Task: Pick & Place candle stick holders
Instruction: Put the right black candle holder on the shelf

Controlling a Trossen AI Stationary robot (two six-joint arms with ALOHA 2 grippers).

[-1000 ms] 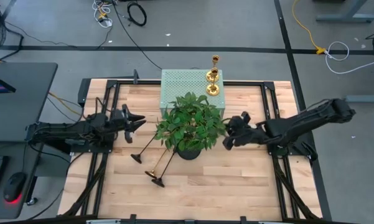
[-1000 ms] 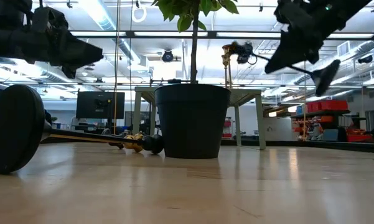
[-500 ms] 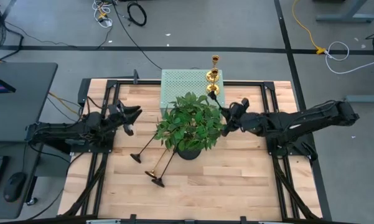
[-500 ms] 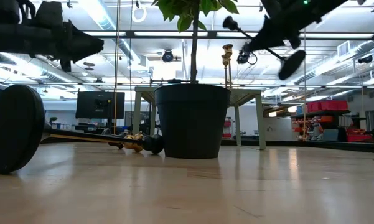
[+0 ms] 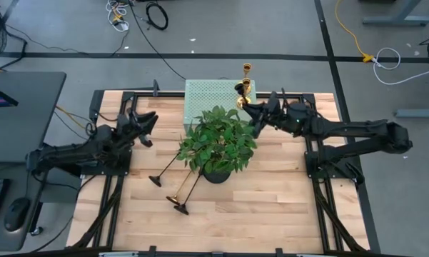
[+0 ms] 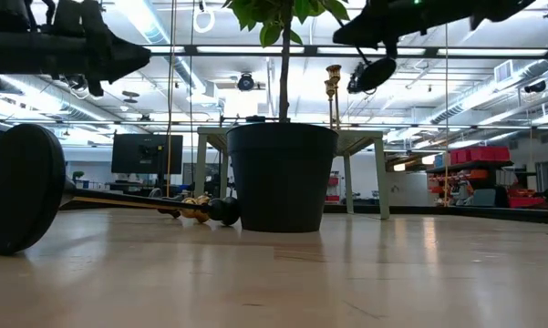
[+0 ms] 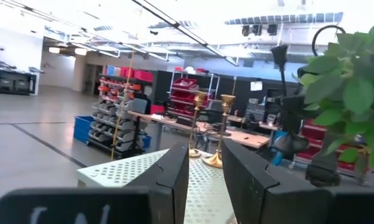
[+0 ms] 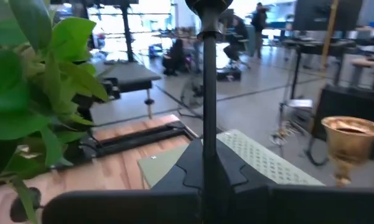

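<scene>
My right gripper (image 5: 259, 116) is shut on a black candlestick (image 8: 208, 74), raised beside the pale green perforated box (image 5: 207, 96). Its round base (image 6: 374, 73) shows in the low view. Two gold candlesticks (image 5: 244, 87) stand upright on the box's right end. Three more candlesticks, black and gold (image 5: 175, 187), lie on the table left of the potted plant (image 5: 218, 146). My left gripper (image 5: 148, 121) is open and empty, raised left of the plant; it also shows in the left wrist view (image 7: 205, 177). My right gripper pinches the black candlestick's thin stem (image 8: 208, 146) between its two fingers, which lie across the stem. The candlestick is lifted clear of the table. Its cup end (image 8: 208, 6) points toward the box and the gold candlesticks, and its base hangs lower.
The leafy plant in its black pot (image 6: 283, 178) stands mid-table between my two arms. The box sits at the far edge. One lying candlestick's black base (image 6: 18, 187) stands on edge on the bare wood near the front.
My right gripper has carried the black candlestick up and toward the table's far edge, from beside the plant to beside the box and the gold candlesticks. The candlestick has turned with it. My left gripper has gone a little toward the far edge.
</scene>
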